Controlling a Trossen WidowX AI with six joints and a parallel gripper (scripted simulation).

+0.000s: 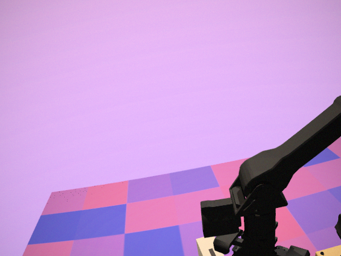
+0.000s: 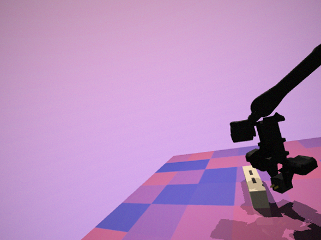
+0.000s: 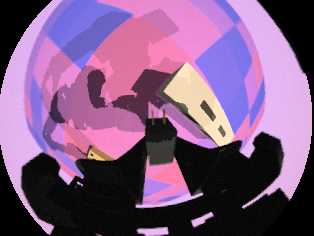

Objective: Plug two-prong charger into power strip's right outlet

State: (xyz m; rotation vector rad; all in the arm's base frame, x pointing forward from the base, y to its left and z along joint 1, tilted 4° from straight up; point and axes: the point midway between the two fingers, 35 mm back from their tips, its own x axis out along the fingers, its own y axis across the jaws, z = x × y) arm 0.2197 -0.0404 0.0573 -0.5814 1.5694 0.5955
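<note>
The two-prong charger (image 2: 282, 185) (image 3: 161, 146) is off the surface (image 1: 151, 214) (image 2: 175, 195) (image 3: 225, 60), at the lower right of the exterior view, outside the outlets. The gripper (image 1: 254, 250) (image 2: 281, 178) (image 3: 157, 137) has it pinched between its fingers. In the exterior view, its prongs (image 2: 274, 186) (image 3: 164, 117) point left and slightly down, toward the power strip (image 1: 205, 245) (image 2: 255, 183) (image 3: 192, 95); in the wrist view, they point straight up the frame, along the line from the charger's body to its tips.

The strip's long axis runs from upper left to lower right in both the exterior and wrist views, slanting across the prongs' direction in the latter. A narrow gap shows between strip and prongs in the exterior view. Its slotted cream face is turned up. The surface's far edge lies well beyond the strip, and its left edge slants down to the lower left in the top and exterior views. A tan block (image 1: 330, 251) (image 3: 98, 154) sits at the lower right of the top view, cut by the frame, on the strip's opposite side from that left edge.
</note>
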